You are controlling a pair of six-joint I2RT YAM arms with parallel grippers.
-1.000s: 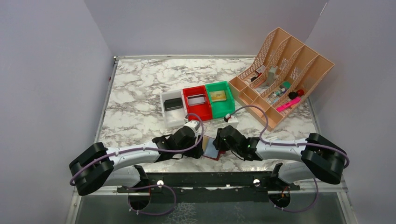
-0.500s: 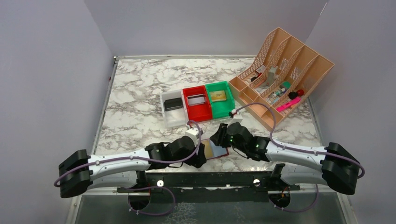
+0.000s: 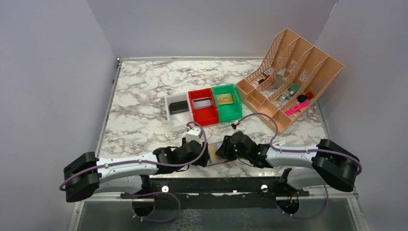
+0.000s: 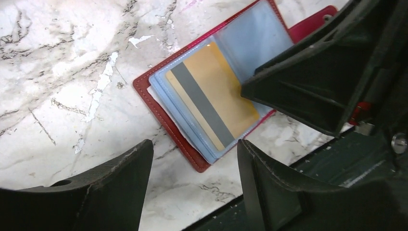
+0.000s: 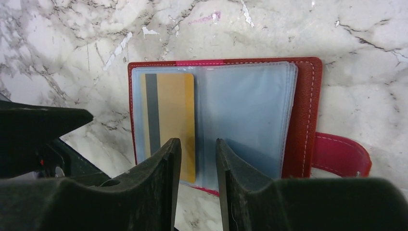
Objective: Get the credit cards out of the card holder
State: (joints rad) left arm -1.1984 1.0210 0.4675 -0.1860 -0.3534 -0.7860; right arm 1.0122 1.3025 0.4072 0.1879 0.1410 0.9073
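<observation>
The card holder (image 5: 250, 110) lies open and flat on the marble table (image 3: 144, 96), at the 6 o'clock edge in the top view. A gold card (image 5: 168, 120) with a grey stripe sits in its pocket on the 9 o'clock side in the right wrist view. The red strap (image 5: 341, 154) sticks out at 3 o'clock.

The left gripper (image 4: 192, 154) is at the holder's 9 o'clock side in the top view. Its fingers are wide apart and hold nothing. The right gripper (image 5: 197, 147) is at 3 o'clock. Its fingers leave a small gap over the holder's middle and hold nothing.

At 12 o'clock from the holder stand three bins. The white bin (image 3: 180, 120) has a black card (image 3: 178, 107), the red bin (image 3: 206, 115) a silver card (image 3: 202, 102), and the green bin (image 3: 230, 113) a second gold card (image 3: 224, 99).
</observation>
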